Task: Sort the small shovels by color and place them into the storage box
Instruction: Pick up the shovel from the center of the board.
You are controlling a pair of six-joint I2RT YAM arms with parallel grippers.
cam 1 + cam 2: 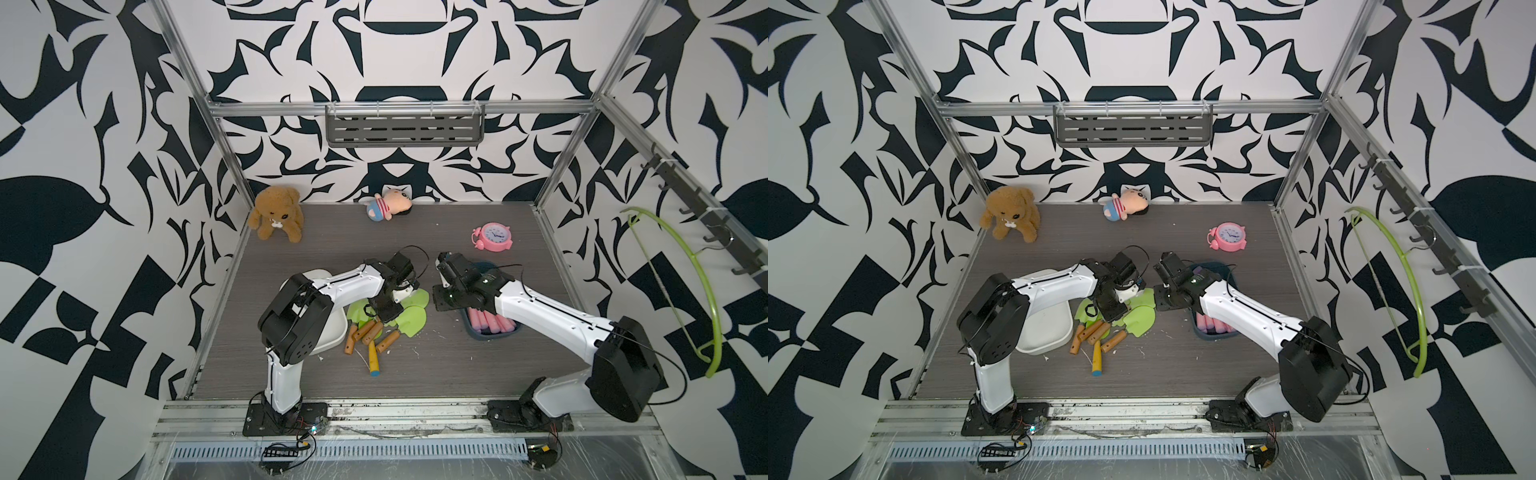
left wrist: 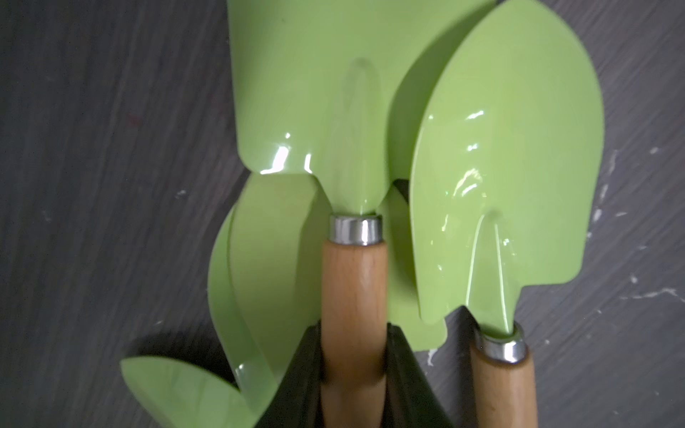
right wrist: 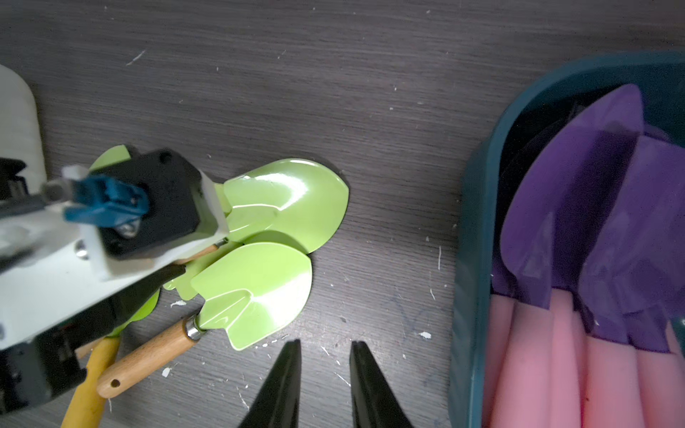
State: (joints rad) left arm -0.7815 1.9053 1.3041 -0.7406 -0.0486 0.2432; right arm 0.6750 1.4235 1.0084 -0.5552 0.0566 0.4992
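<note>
In both top views your left claw (image 1: pixel 386 311) is down in the heap of green shovels (image 1: pixel 409 322) on the worktop (image 1: pixel 457 374), between the white tub (image 1: pixel 332 336) and the blue box (image 1: pixel 478 334). The left wrist view shows it clenched on one green shovel (image 2: pixel 354 289), its fingers pressed to both sides of the wooden handle. In the right wrist view your right claw (image 3: pixel 326 344) hangs released and empty, between the heap and the box holding the purple shovels (image 3: pixel 578 203).

We've got green shovels (image 1: pixel 409 322) heaped mid-table, purple shovels (image 3: pixel 578 185) packed in the teal box (image 3: pixel 478 278) at their 3 o'clock.
</note>
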